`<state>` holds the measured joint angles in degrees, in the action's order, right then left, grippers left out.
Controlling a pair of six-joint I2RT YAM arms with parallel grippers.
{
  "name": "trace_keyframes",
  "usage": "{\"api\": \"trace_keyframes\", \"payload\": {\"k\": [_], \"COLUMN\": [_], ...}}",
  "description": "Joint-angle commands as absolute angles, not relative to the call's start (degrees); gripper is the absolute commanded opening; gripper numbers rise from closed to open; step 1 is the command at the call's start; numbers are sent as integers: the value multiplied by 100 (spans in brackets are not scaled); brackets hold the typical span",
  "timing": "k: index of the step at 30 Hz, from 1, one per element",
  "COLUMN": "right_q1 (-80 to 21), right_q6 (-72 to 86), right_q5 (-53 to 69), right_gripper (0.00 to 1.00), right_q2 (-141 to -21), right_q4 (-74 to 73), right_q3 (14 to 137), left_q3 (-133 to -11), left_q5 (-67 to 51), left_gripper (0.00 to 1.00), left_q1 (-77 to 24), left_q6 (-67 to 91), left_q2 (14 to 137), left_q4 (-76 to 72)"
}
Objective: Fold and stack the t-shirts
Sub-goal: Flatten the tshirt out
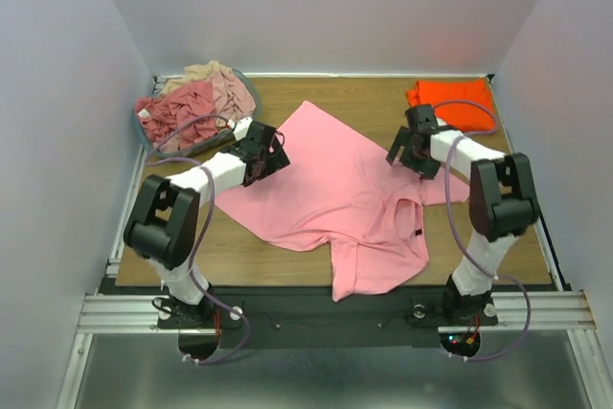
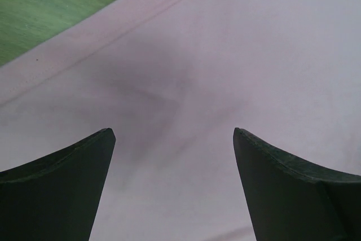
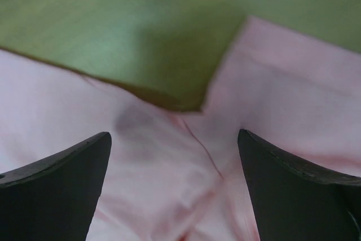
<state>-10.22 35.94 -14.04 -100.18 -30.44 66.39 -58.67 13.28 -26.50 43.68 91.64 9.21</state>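
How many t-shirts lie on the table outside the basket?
2: light pink t-shirt spread at centre, orange t-shirt folded in the far right corner. The basket holds more, some perhaps hidden.

The wooden table bears a spread pink t-shirt, a folded orange t-shirt and a basket.

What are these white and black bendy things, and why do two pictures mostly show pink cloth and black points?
They are two robot arms, the left arm and the right arm, standing at a wooden table. The big picture comes from a camera above and behind them. The other two come from small cameras on the wrists: the black points are the left gripper and the right gripper, both open and holding nothing, over a spread pink t-shirt. A folded orange t-shirt lies at the far right, and a basket of crumpled shirts at the far left.
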Motion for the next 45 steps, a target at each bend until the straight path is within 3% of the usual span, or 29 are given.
{"api": "trace_keyframes", "payload": {"k": [1,5,9,16,22,26,31,36,45], "right_q1": [-1072,-1107,-1432,-1837,-1846,-1846,-1846,-1846,-1767], "right_q6": [2628,2033,1136,308,264,605,1650,2899,3699], "right_q5": [-677,443,677,1160,712,343,-412,-54,-624], "right_gripper": [100,100,100,100,100,100,100,100,100], "right_q2": [-10949,-12081,-12892,-14219,-13846,-12557,-10769,-9275,-8728], "right_q4": [-2373,-2303,-2285,-2329,-2443,-2452,-2470,-2452,-2443], "right_q3": [7540,8278,9244,11309,11945,11024,8784,6383,4642], "left_q3": [-6065,-5679,-4855,-3130,-3707,-4341,-4500,-4272,-4078], "left_q5": [844,983,1151,485,904,1072,1292,1485,1477], "left_gripper": [98,98,98,98,98,98,98,98,98], "left_q1": [-2488,-2382,-2373,-2425,-2435,-2435,-2426,-2426,-2364], "left_q6": [3929,4025,4227,4853,4905,4650,4614,4667,4579], "left_q2": [9667,9695,9335,7807,6698,6741,6811,6662,7268], "left_q4": [826,852,1177,942,1423,1582,1634,1565,1134]}}
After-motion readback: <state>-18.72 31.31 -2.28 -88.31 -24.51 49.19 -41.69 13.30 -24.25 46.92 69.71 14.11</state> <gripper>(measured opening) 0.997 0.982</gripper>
